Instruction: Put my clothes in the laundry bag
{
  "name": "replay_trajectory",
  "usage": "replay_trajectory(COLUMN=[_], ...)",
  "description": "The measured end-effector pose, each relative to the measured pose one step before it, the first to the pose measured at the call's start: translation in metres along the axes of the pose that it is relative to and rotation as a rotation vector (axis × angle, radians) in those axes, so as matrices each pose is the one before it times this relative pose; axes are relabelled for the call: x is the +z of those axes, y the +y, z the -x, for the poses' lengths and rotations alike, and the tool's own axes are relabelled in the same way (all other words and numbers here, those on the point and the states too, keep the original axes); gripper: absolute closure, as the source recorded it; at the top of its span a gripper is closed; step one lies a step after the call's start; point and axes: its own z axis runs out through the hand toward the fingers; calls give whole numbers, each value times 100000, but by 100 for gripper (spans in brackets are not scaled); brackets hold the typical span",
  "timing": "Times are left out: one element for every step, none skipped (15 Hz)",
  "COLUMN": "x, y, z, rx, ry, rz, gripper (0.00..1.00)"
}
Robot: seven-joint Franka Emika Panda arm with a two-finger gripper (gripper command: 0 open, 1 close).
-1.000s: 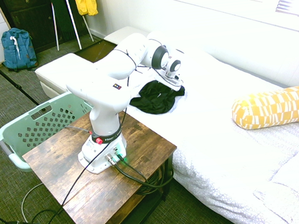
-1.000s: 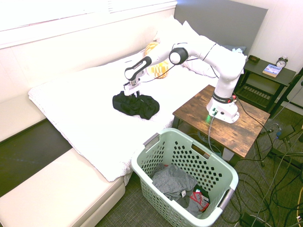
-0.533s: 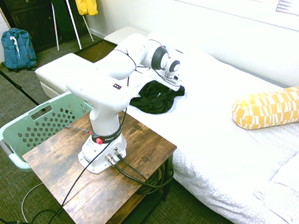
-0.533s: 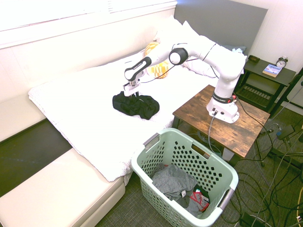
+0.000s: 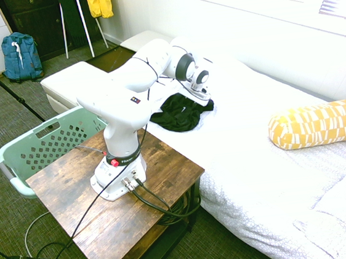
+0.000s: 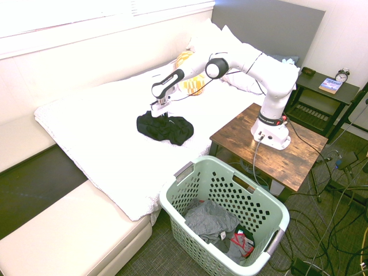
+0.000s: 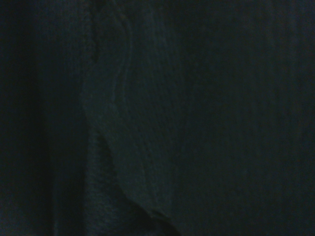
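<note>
hand (image 6: 161, 113): I'm pressing it down into the top edge of the clothes; can't tell if it's gripping or loose, fingers are sinking out of sight in the fabric.
clothes (image 6: 165, 127): black bundle, lying on the white bed (image 6: 103, 138), near the edge.
wrist view: dark cloth filling it all.
basket (image 6: 225, 215): mint-green, sitting on the floor beside the bed, w/ some laundry inside.
table (image 5: 116, 203): I'm standing on it.

Dark cloth is filling the whole wrist view, too dim to make out. The gripper (image 6: 162, 114) is sinking into the clothes (image 6: 165, 127), hiding its fingertips. The basket (image 5: 15, 159) is lying partly behind the table (image 5: 75, 195).
</note>
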Motion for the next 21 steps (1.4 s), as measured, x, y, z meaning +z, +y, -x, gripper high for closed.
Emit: replay_trajectory(x=[-10,-83,-125,-150,-271,-296,-345,-503,-724,-1197,-1934,-2584,-3002,-2818,-2685,-2360,-1960,-1818,-1523,-1215,-989], y=[9,-7,-7,-45,-127,-172,-158,-59,-38,-139,-368,-571,-855,-1036,-1141,-1020,-965,-914,-888,-936,-1000], z=[0,0,-14,19,94,176,256,244,207,310,521,806,1145,1406,1681,1842,1978,2084,2257,2537,2693], rx=[9,-5,9,-53,-182,-276,-298,-196,-163,-339,-762,-1232,-1821,-2300,-2174,-2421,-2245,-2199,-2321,-2342,-2547], ry=[-53,-3,66,59,15,-64,-102,25,296,764,1432,1912,2185,2114,1985,1699,1150,1119,758,397,369], rz=[47,-12,-80,-134,-191,-204,-220,-72,-181,-572,-1091,-1293,-1589,-1443,-1092,-478,-85,21,267,550,651], gripper=[100,100,100,100,100,100,100,100,100,100,100,100,100,100,100,100,100,100,100,100,100])
